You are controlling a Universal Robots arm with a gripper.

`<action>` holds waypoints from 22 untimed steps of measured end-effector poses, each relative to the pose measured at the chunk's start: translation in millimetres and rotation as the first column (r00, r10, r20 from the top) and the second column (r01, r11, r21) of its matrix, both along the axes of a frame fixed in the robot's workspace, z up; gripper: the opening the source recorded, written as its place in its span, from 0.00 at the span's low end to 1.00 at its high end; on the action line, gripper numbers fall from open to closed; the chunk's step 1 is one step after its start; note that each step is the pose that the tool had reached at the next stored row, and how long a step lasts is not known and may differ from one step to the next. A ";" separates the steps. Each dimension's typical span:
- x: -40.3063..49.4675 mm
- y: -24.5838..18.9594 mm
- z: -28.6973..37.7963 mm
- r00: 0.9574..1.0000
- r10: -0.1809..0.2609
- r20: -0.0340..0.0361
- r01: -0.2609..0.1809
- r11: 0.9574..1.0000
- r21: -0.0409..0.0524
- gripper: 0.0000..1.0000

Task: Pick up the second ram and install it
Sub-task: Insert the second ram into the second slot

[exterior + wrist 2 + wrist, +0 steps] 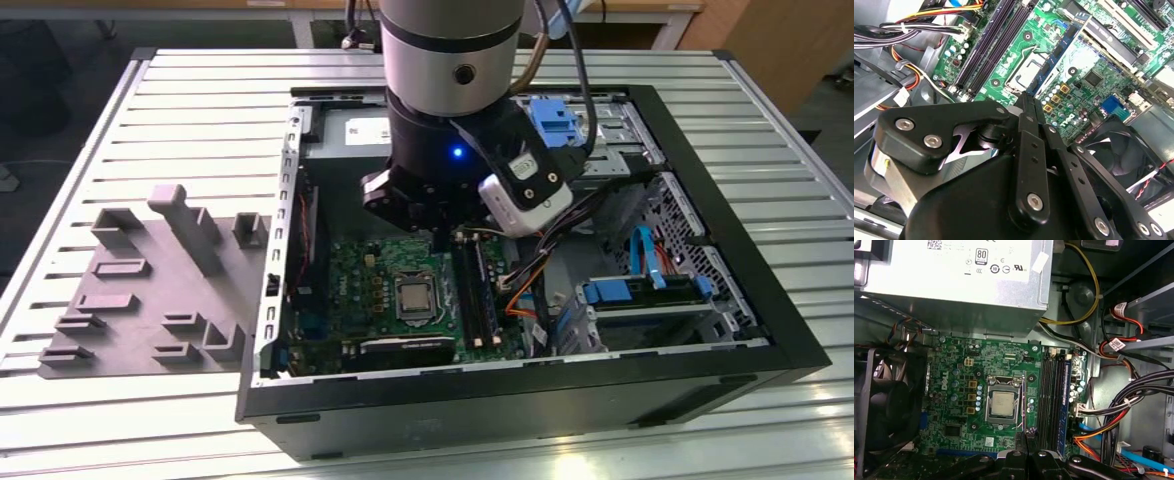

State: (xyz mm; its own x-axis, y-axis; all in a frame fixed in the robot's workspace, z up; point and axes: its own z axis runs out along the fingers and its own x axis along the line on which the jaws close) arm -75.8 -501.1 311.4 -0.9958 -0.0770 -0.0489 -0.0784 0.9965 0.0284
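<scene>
My gripper [438,238] hangs inside the open computer case [747,350], a little above the green motherboard [367,270]. Its fingertips [1027,100] are pressed together, with a thin ram stick between them. They sit over the strip between the processor socket [1004,404] and the long black memory slots [1055,400], seen in both wrist views. The slots [478,290] run along the side of the socket toward the exterior view's right.
A grey blocky holder tray [147,290] lies on the slatted table at the exterior view's left. A silver power supply [954,280] fills the case's far end. Cable bundles [1124,405] and drive bays [641,295] crowd the exterior view's right. A black fan [884,410] flanks the board.
</scene>
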 end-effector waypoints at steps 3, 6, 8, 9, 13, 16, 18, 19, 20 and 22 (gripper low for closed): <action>0.6 0.0 0.0 1.000 0.000 0.000 0.000 1.000 0.000 0.11; 1.2 0.0 -0.1 1.000 0.000 0.000 0.000 1.000 0.000 0.11; 1.6 0.0 -0.1 1.000 0.000 0.000 0.000 1.000 0.000 0.11; 1.8 0.0 -0.1 1.000 0.000 0.000 0.000 1.000 0.000 0.11; 3.0 0.0 -0.2 1.000 0.000 0.000 0.000 1.000 0.000 0.11; 4.4 0.0 -0.3 1.000 0.000 0.000 0.000 1.000 0.000 0.11; 5.6 0.0 -0.4 1.000 0.000 0.000 0.000 1.000 0.000 0.11; 6.3 0.0 -0.5 1.000 0.000 0.000 0.000 1.000 0.000 0.11; 7.4 0.0 -0.7 1.000 0.000 0.000 0.000 1.000 0.000 0.11; 10.1 0.0 -1.1 1.000 0.000 0.000 0.000 1.000 0.001 0.11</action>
